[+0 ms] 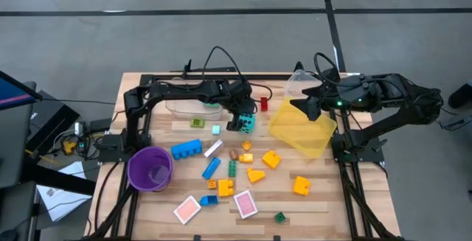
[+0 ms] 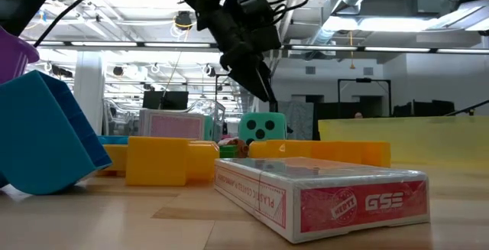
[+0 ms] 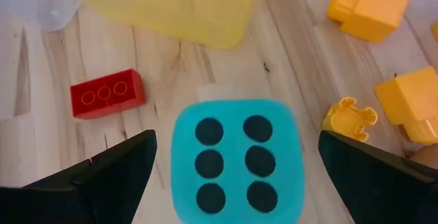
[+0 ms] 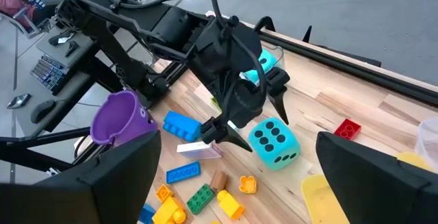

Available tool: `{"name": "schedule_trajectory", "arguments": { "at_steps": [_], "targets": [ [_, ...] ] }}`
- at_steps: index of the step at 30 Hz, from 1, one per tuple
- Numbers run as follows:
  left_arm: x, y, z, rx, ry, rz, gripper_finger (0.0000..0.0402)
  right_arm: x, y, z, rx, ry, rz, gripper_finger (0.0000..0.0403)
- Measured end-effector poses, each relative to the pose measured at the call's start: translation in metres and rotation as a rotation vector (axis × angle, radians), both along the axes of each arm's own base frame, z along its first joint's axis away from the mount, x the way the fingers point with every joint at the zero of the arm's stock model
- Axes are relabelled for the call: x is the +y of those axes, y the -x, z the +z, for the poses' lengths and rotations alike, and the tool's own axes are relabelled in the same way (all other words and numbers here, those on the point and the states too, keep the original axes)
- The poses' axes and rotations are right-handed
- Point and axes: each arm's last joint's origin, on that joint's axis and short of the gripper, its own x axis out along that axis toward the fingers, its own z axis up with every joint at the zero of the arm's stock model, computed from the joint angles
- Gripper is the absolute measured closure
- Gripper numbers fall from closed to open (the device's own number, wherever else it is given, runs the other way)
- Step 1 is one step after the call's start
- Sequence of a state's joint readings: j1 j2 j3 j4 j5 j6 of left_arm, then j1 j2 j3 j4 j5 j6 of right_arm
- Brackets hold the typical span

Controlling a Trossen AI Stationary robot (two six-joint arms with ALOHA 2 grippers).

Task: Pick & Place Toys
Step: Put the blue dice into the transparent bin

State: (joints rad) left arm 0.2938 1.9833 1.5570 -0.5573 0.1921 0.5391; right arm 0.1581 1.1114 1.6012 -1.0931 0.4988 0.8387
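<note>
Left gripper point(image 1: 241, 122) poised over cyan die point(image 1: 248, 124) at frame centre, jaws spread wide, nothing gripped, straddled for pickup. Right gripper point(image 1: 310, 107) parked upper right above yellow bin point(image 1: 302, 130), jaws wide, empty.

Even, bright overhead light covers the table point(image 1: 310, 215) in the high view, with only short, soft shadows beneath the bricks point(image 1: 301, 186) and arms. At table height, rows of ceiling lamps point(image 2: 182, 22) glare in the far room and the arm shows as a dark backlit silhouette; the near card box point(image 2: 321, 196) is fairly sharp, while the blue block point(image 2: 46, 135) at the near left is soft. In the left wrist view the die point(image 3: 236, 159) is crisp, the dark fingers point(image 3: 102, 183) beside it blurred. In the right wrist view the near fingers point(image 4: 109, 176) are likewise out of focus, the scene beyond clear.
</note>
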Motion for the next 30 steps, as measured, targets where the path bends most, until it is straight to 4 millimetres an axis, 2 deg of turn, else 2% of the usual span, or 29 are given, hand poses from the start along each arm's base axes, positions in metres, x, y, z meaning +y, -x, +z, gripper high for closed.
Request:
{"name": "schedule_trajectory", "arguments": {
  "at_steps": [7,20,25,30],
  "targets": [
    [0.002,0.001,-0.024,0.058,0.033,0.05,0.0002,0.0,0.0,0.0,-0.001,-0.005,-0.003,0.0023],
    [0.001,0.011,-0.054,0.101,0.079,0.094,0.0002,0.0,0.0,-0.001,0.001,-0.014,-0.009,0.0023],
    [0.0,0.011,-0.056,0.096,0.09,0.11,0.0009,0.0,0.0,-0.001,0.0,-0.014,-0.009,0.0023],
    [-0.002,0.011,-0.055,0.094,0.09,0.109,0.0042,0.0,0.0,-0.001,0.0,-0.015,-0.009,0.0023]
  ]
}}
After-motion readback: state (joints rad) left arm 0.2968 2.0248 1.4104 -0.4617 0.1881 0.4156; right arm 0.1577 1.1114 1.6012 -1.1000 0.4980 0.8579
